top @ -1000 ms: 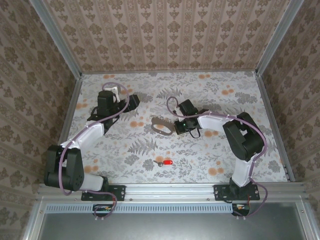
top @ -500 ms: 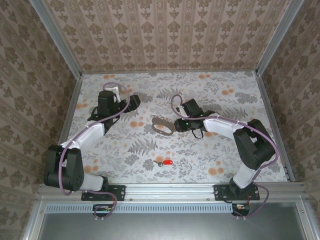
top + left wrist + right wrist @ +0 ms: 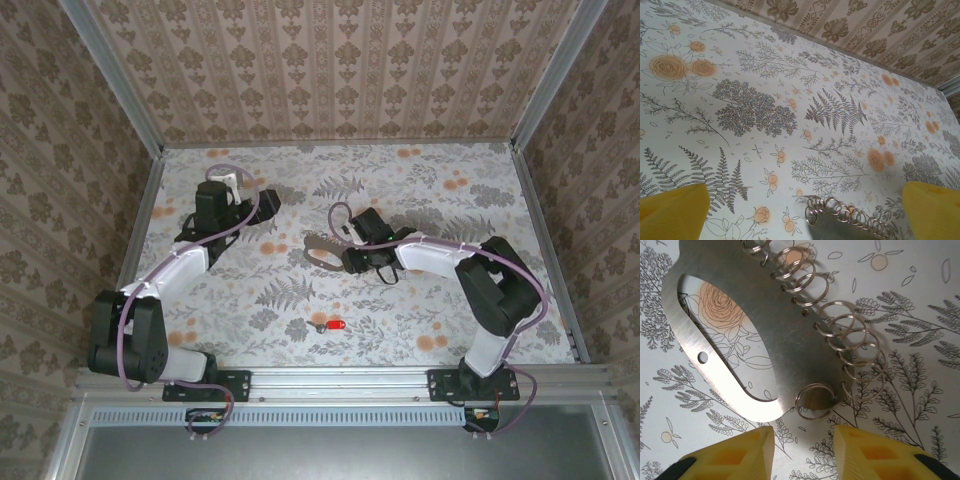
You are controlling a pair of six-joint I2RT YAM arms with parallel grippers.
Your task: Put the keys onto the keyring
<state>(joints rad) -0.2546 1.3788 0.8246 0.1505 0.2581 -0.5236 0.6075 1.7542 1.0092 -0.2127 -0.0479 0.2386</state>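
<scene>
Right hand (image 3: 347, 258) has slid left across the desk (image 3: 420, 180) since a second ago, its elbow swinging with it, and it now sits just beside the keyring's right end; its fingers have also come apart.

Nearest the arm bases, the red-headed key (image 3: 335, 326) lies flat on the desk, where it was before. It is well apart from both hands and from the keyring, so it is not yet threaded on.

Further in, at mid-desk, the keyring (image 3: 320, 250) lies flat and also unmoved. The right wrist view shows it as a flat grey metal plate (image 3: 770, 327) with an oval cut-out and a row of small split rings (image 3: 812, 401) along one edge. The right hand (image 3: 802, 452) is partly spread and pinching nothing, its yellow tips just short of the nearest split ring.

Farther left, the left hand (image 3: 258, 203) is unchanged and spread wide (image 3: 802, 215), holding nothing. The keyring's edge (image 3: 840, 227) shows low between its fingers.

The step in hand looks like settling the keyring. Next, I judge, one hand must steady the plate while the other fetches the key, and that will take a fine pinch on a very small head.
</scene>
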